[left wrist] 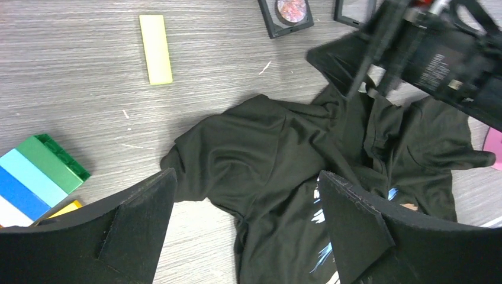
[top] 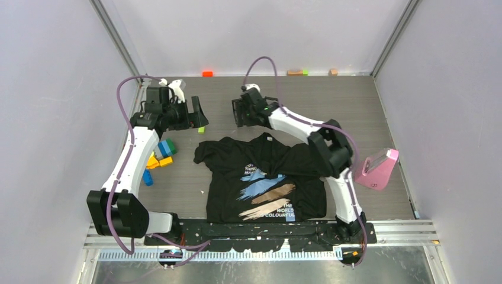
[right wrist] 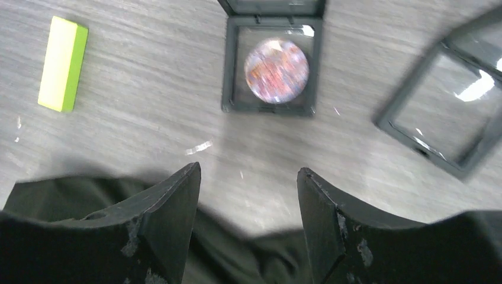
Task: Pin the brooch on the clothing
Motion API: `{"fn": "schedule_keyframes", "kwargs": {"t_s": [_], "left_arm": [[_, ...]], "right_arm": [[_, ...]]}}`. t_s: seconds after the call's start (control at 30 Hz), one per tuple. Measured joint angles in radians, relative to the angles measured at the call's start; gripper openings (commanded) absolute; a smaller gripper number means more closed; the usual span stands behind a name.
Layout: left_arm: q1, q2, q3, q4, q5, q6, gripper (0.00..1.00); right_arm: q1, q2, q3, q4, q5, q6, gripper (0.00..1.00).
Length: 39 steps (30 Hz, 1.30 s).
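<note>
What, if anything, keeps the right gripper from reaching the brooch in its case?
Probably nothing, so likely yes: the right gripper hovers open just short of the brooch, whose case lies open.

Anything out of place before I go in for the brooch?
The T-shirt is not flat: its shoulders and collar are bunched into folds. The brooch sits in its open case; a second case, seemingly empty, lies askew beside it.
</note>
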Motion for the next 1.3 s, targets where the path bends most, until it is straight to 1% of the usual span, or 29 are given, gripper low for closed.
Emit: {"fn": "schedule_keyframes", "kwargs": {"t_s": [0.13,0.27,0.43,0.6,0.83,1.0,1.13,1.2,1.27,1.3], "left_arm": [[0.0,-0.002,0.0,-0.011,-0.03,0.01,0.92],[0.0,-0.002,0.0,-0.013,-0.034,0.01,0.91],[0.0,-0.002,0.0,-0.015,-0.034,0.01,0.91],[0.0,-0.002,0.0,-0.014,-0.032,0.01,0.91],[0.0,-0.002,0.0,-0.014,-0.022,0.01,0.91],[0.0,-0.002,0.0,-0.014,-0.011,0.009,0.91],[0.0,-0.002,0.0,-0.014,-0.004,0.008,0.91],[0.0,-0.002,0.0,-0.014,0.0,0.007,0.91],[0.0,-0.002,0.0,-0.013,0.004,0.006,0.91],[0.0,-0.002,0.0,-0.013,0.006,0.006,0.91]], "right_arm": [[0.03,0.206,0.259,-0.077,0.049,-0.036,0.7],[0.047,0.346,0.444,-0.152,0.109,-0.092,0.73],[0.058,0.432,0.565,-0.203,0.179,-0.173,0.74],[0.062,0.449,0.602,-0.223,0.213,-0.233,0.75],[0.062,0.454,0.626,-0.222,0.217,-0.291,0.76],[0.062,0.495,0.686,-0.22,0.217,-0.329,0.8],[0.062,0.546,0.752,-0.228,0.21,-0.351,0.8],[0.062,0.564,0.784,-0.233,0.206,-0.358,0.77],[0.062,0.576,0.802,-0.237,0.205,-0.359,0.71],[0.062,0.578,0.805,-0.237,0.205,-0.358,0.66]]}}
